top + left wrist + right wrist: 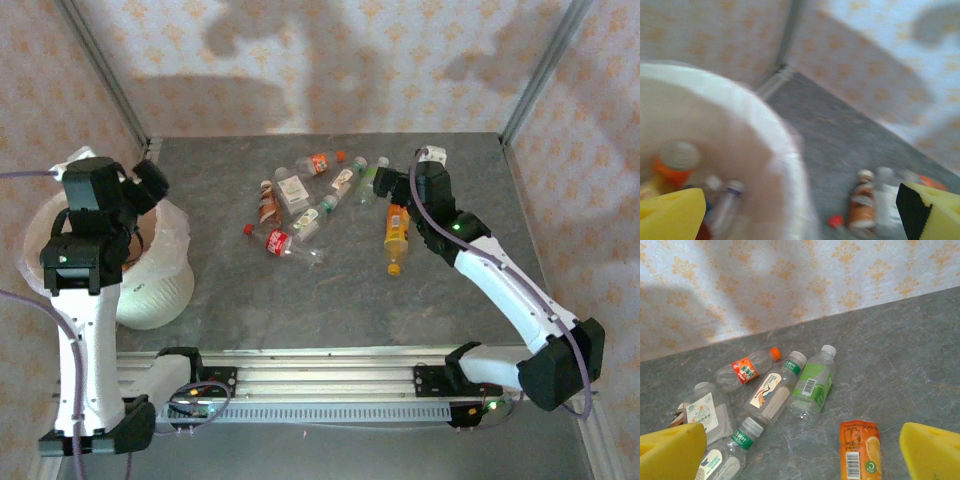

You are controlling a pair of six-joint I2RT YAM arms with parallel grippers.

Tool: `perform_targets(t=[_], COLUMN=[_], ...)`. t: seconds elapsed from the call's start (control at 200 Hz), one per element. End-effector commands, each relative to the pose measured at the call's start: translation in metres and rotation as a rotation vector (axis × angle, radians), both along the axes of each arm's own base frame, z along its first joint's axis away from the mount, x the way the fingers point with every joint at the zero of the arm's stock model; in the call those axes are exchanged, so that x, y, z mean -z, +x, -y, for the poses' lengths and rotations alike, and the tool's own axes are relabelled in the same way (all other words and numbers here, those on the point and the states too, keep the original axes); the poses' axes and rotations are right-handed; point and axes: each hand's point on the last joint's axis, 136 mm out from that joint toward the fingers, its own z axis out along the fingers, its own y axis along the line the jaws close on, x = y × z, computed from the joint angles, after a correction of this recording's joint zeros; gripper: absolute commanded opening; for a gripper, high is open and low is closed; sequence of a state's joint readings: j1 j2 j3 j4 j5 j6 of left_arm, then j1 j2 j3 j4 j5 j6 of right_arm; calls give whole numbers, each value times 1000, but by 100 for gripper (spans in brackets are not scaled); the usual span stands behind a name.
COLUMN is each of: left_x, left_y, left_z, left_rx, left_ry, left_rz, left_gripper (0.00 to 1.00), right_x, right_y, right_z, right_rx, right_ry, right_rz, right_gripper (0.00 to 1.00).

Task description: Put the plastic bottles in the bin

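I am hovering my left gripper [148, 183] over the mouth of the bin [160, 290], with its yellow pads [670, 217] standing wide apart and nothing between them. In my left wrist view the bin's rim [765, 115] is curving just below and ahead of me, and a few blurred bottles [675, 162] are lying at its bottom, under my left pad. To do this part well, I judge I should be lifting straight up first, so the thin liner is not snagging on a pad, and only then swinging right. The rest of the plastic bottles [310, 205] are lying scattered on the table [220, 300], well apart from this gripper and off to its right. Further right, my right gripper [428, 160] is also gaping wide and holding nothing, and it is poised above the orange bottle [860, 450]. That bottle is lying on its side below and between my pads, closer to the right one, with its length running away from the wrist. To grip it well, I judge I should be shifting slightly right to centre it, coming down level, and closing across the middle of its label, not its cap. The green-labelled bottle [812, 385] is lying just ahead and to the left, near enough that I should be keeping the left pad clear of it.
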State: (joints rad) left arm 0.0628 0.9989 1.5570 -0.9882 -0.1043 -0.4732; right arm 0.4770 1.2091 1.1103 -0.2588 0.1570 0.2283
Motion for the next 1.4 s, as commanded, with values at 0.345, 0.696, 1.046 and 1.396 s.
perform_targets(t=[0.345, 0.696, 1.046, 1.396], left_x=[-2, 111, 248, 312], left_y=[58, 95, 106, 112], left_z=[176, 260, 220, 206], left_rx=[425, 442, 207, 95], left_ry=[-106, -203, -336, -362], left_rz=[57, -202, -418, -493], left_gripper=[99, 100, 100, 100], right_x=[-11, -2, 4, 8], right_y=[-24, -31, -42, -44], right_z=[21, 28, 40, 42], right_rx=[46, 61, 79, 86], right_ry=[9, -10, -59, -62], right_rz=[41, 23, 1, -13], right_gripper=[99, 99, 99, 99])
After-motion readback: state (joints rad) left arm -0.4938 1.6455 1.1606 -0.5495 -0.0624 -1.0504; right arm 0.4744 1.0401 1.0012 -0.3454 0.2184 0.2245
